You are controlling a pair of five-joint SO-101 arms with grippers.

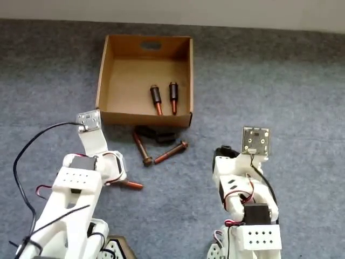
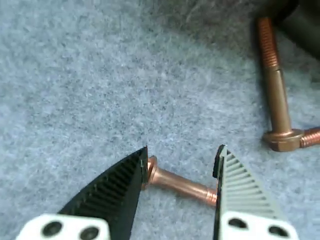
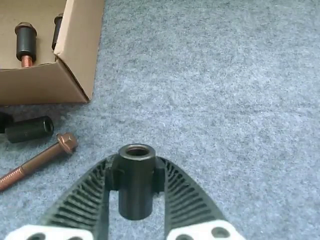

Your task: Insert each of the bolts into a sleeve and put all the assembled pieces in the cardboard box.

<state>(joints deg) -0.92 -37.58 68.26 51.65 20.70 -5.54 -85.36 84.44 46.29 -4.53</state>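
Note:
In the left wrist view a copper bolt [image 2: 180, 184] lies on the grey carpet between the fingers of my left gripper [image 2: 182, 155], which is open and straddles it. From the high view this bolt [image 1: 132, 185] lies beside the left gripper [image 1: 123, 178]. My right gripper [image 3: 135, 167] is shut on a black sleeve [image 3: 134, 185], held upright with its bore showing, above the carpet to the right of the box. The cardboard box [image 1: 108, 70] holds two assembled pieces [image 1: 156, 97] [image 1: 173, 94]. Two more bolts [image 1: 141, 148] [image 1: 171, 152] and loose black sleeves [image 1: 156, 134] lie in front of the box.
The box corner [image 3: 75, 50] sits beyond my right gripper, with a lying sleeve [image 3: 27, 129] and a bolt [image 3: 40, 160] beside it. A black cable [image 1: 24, 162] loops left of the left arm. Open carpet stretches to the right of the box.

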